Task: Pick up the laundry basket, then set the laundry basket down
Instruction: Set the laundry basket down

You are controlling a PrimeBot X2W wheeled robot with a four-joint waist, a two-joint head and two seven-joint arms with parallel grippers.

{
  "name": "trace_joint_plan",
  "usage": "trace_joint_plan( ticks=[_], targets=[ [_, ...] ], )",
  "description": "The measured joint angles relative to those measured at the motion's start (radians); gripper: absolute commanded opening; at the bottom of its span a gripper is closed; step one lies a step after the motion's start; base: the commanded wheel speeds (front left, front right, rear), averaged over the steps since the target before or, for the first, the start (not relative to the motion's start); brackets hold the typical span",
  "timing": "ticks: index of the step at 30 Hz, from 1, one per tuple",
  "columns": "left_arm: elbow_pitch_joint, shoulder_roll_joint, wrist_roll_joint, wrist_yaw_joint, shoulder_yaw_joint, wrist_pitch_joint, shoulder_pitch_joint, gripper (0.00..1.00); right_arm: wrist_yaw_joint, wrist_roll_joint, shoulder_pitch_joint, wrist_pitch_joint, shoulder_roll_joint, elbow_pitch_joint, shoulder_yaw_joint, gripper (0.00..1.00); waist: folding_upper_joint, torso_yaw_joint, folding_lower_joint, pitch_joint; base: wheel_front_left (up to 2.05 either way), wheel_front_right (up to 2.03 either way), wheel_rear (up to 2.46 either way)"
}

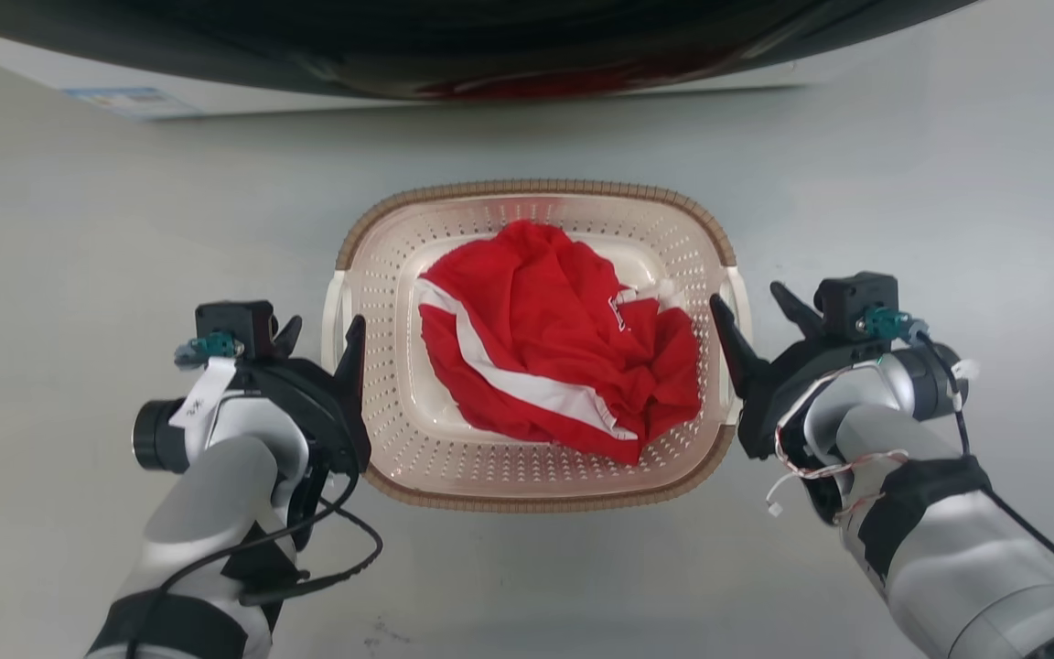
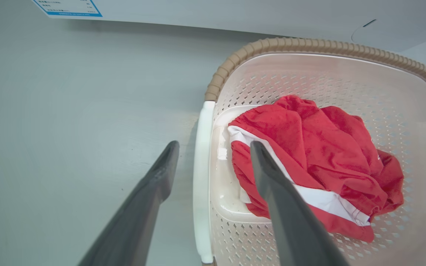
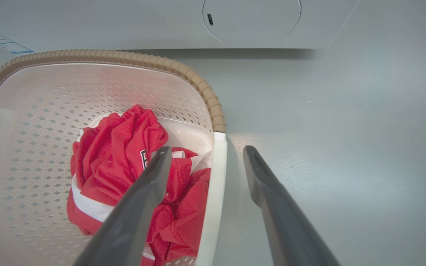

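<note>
Laundry basket (image 1: 387, 302) sits on the grey floor (image 1: 79, 275), centred between the two arms, long sides running left to right in the head view. Cream perforated walls, brown woven-look rim (image 1: 536, 186). Upright, level.

Inside: one crumpled red garment (image 1: 554, 339) with a white stripe, lying on the basket bottom and bunched toward the right end.

Left handle (image 1: 335, 320): white bar on the short side. Left pincer (image 1: 326, 325) is spread wide astride it. In the left wrist view the handle (image 2: 200, 177) runs up between the two dark fingers, with one finger outside over the floor and the other inside over the garment (image 2: 309, 147). Pincer (image 2: 213, 145) not closed on the bar; contact cannot be judged.

Right handle (image 1: 741, 297): same arrangement, mirrored. Right pincer (image 1: 745, 295) is spread wide, with its inner finger over the basket interior and its outer finger over the floor. The right wrist view shows the handle (image 3: 215, 192) between the fingers, the pincer (image 3: 207, 149) not gripping, and a gap visible on the floor side.

Beyond the basket's far rim stands a white appliance (image 3: 87, 26), with a round cover (image 3: 252, 18) on its lower panel and a blue-edged label (image 2: 68, 7) at its left. A strip of floor separates it from the basket.

A black cable (image 1: 344, 558) loops off the left forearm.
</note>
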Motion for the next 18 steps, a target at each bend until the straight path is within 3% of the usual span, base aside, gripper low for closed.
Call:
trace_joint_plan(
  ticks=[18],
  targets=[
    [-0.035,0.013,0.003,-0.008,-0.005,-0.053,0.149,1.0,0.003,0.018,0.188,-0.009,0.007,-0.09,-0.049,1.0,0.0,-0.016,0.0001,-0.232,0.0,0.0,0.0]
  ],
)
